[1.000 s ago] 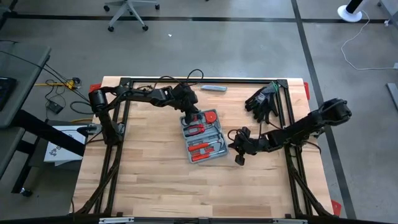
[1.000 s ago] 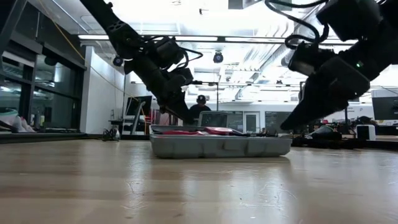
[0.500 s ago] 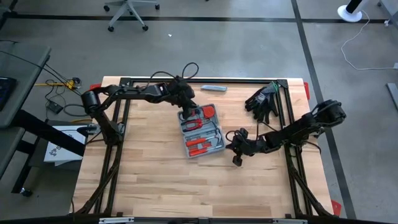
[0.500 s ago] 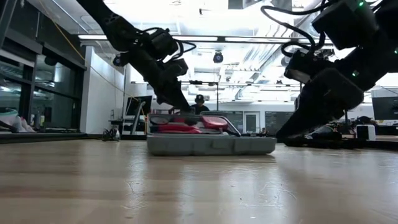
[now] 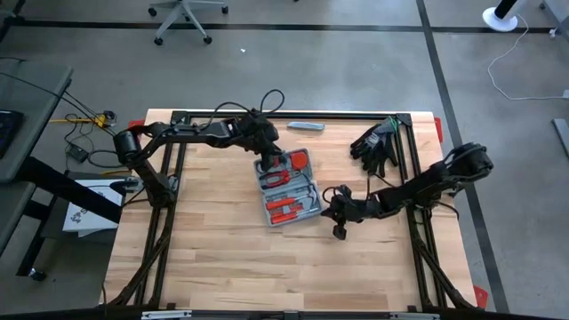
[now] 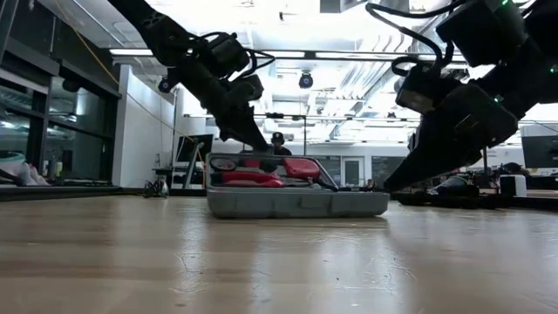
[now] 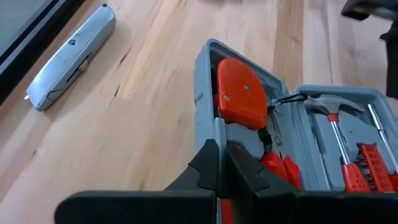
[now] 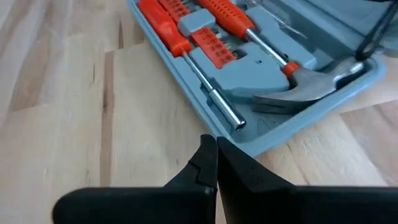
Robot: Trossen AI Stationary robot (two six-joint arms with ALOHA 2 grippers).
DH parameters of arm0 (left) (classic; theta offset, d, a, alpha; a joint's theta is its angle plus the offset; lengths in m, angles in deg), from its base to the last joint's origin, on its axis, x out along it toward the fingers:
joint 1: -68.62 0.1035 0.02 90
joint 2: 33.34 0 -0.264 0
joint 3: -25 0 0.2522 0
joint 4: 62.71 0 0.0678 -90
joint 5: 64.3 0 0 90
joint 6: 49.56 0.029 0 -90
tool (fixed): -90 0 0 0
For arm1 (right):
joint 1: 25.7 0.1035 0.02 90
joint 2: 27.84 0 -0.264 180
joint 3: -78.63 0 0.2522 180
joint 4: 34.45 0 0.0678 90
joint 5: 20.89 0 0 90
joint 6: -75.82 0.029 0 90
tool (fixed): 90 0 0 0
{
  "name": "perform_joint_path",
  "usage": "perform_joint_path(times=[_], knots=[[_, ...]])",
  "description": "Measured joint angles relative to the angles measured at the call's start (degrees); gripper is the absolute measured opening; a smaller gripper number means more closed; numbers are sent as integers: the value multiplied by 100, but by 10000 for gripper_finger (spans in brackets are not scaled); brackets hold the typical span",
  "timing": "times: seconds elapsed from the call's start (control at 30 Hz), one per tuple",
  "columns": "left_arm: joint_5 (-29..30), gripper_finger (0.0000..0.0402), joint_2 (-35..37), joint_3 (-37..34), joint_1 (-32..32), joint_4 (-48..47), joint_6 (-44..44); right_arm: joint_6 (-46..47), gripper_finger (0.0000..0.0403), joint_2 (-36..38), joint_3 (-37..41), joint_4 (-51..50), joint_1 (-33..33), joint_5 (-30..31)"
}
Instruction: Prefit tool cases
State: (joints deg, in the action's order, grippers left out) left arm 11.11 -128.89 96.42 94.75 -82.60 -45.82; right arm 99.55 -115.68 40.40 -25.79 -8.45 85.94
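While my left gripper (image 5: 264,164) grips and lifts the open tool case (image 5: 289,189) at its eleven-o'clock rim, my closed, empty right gripper (image 5: 338,230) waits at four; rigid, slick plastic, loaded, best pushed by edges.

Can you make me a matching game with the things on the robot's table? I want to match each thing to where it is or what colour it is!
Things:
1. tool case
2. black gloves
3. silver bar-shaped object
4. round tool inside the case

Clues:
A. lying at the table's far edge, beside the frame
B. red
C. open, in the middle of the table between both arms
D. heaped near the far right corner

Right pairs: 1-C, 2-D, 3-A, 4-B
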Motion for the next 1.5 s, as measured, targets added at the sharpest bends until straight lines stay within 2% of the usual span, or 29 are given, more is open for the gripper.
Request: perform_joint_path(times=[0.33, 0.47, 0.83, 1.2, 1.4, 1.5], knots=[[-14, 0, 0, 3, -27, -18, -66, -327, 0, -1173, -709, 113, -2, -114], [26, 0, 0, 3, -59, -4, -95, -388, 0, -1429, -969, 129, -73, -111], [88, 0, 66, 5, -232, 20, -203, -273, 0, -1461, -1084, 55, -242, -213], [-99, 0, 667, 5, -531, -59, -576, -190, 0, -1466, -1086, -3, -358, 139], [-112, 0, 608, -54, -1109, 125, -992, -347, 0, -1470, -1086, 53, -595, 196], [217, 0, 418, -95, -1580, 0, -1183, -451, 0, -1472, -1085, 65, -744, 377]])
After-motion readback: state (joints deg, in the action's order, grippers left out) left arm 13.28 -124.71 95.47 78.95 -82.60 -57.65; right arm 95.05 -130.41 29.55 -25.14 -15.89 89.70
